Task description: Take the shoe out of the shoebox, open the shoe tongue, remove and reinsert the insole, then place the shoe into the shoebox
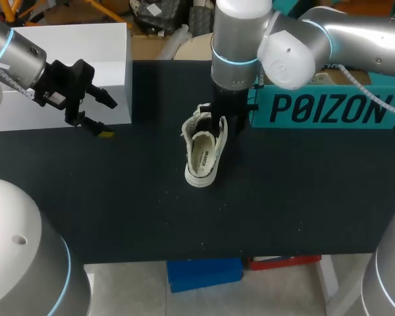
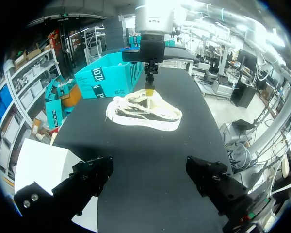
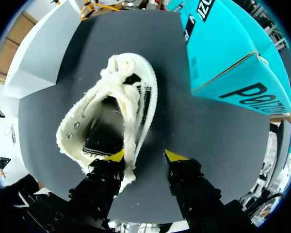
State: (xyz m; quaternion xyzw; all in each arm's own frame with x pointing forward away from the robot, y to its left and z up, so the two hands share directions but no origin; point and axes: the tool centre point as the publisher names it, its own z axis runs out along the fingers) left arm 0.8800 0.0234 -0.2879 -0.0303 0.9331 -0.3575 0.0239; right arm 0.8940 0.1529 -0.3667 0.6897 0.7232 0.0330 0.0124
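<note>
At table centre, beside teal shoebox (image 1: 329, 108), cream sneaker (image 1: 203, 155) upright. Straddling its side wall with right gripper (image 3: 144, 156), part-open, not clamped. By white box (image 1: 79, 52), left gripper (image 1: 104, 117) spread wide, empty

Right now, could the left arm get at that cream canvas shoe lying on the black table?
Probably yes. Only bare black table lies between the open left gripper and the cream canvas shoe. The right gripper stands at the shoe's far side, so that side looks crowded.
</note>
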